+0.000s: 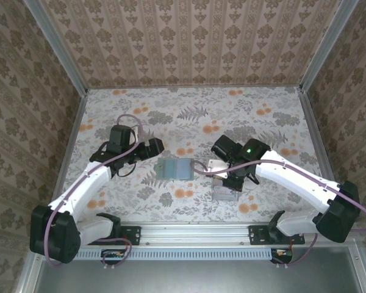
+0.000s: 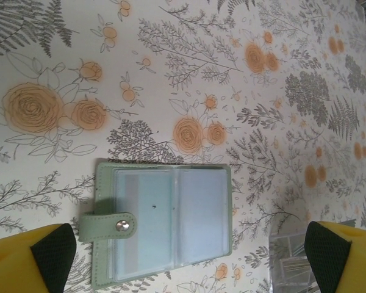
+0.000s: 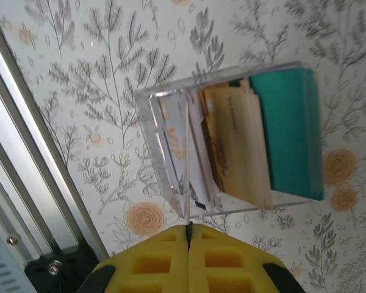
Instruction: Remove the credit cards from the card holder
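Observation:
The card holder [image 1: 174,169] lies open and flat on the floral table, a grey-green bifold with clear sleeves and a snap strap [image 2: 107,226]. Its sleeves [image 2: 165,223] look pale blue, and I cannot make out any card in them. My left gripper [image 2: 189,251] hovers over it, open wide, its black-tipped yellow fingers [image 2: 49,251] clear of both sides. My right gripper [image 3: 188,229] is shut on a thin credit card [image 3: 187,159] seen edge-on, held over the clear tray [image 3: 147,119]. From above, the right gripper [image 1: 224,177] sits just right of the holder.
The clear tray [image 1: 224,194] holds a teal stack [image 3: 287,134], tan cards [image 3: 235,140] and a slanted card with gold lettering [image 3: 174,131]. An aluminium rail [image 1: 189,232] runs along the near edge, close to the tray. Patterned walls close in the table.

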You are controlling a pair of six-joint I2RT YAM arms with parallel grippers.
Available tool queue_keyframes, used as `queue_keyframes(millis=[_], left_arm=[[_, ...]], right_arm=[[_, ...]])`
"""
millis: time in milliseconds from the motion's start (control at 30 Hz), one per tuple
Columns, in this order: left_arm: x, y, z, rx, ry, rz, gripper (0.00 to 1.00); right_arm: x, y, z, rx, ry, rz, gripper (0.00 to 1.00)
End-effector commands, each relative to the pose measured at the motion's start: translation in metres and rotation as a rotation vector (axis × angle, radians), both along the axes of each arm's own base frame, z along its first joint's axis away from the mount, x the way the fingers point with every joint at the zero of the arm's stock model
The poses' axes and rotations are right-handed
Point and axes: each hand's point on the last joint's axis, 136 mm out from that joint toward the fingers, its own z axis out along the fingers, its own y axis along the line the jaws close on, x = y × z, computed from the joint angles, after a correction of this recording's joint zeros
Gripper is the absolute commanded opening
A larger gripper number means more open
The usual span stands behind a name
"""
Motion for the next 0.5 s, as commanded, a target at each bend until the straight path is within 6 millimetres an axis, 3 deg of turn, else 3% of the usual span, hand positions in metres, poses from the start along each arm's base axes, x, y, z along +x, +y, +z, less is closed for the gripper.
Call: queue_keyframes(millis=[0,267,467], left_arm=[[-0.009,0.009,-0.010,0.022,0.040,0.020,1.00],[-0.011,0.012,-0.012,0.027,0.047,0.027,1.00],[-0.009,0.012,-0.012,0.027,0.050,0.031,1.00]], right_arm=[[-0.002,-0.010,-0.009,-0.064,0.000,0.051,0.00],[-0.011,-0.017,-0.027,-0.105,0.025,0.090,0.00],[-0.007,-0.013,-0.039,-0.095,0.016,0.081,0.00]])
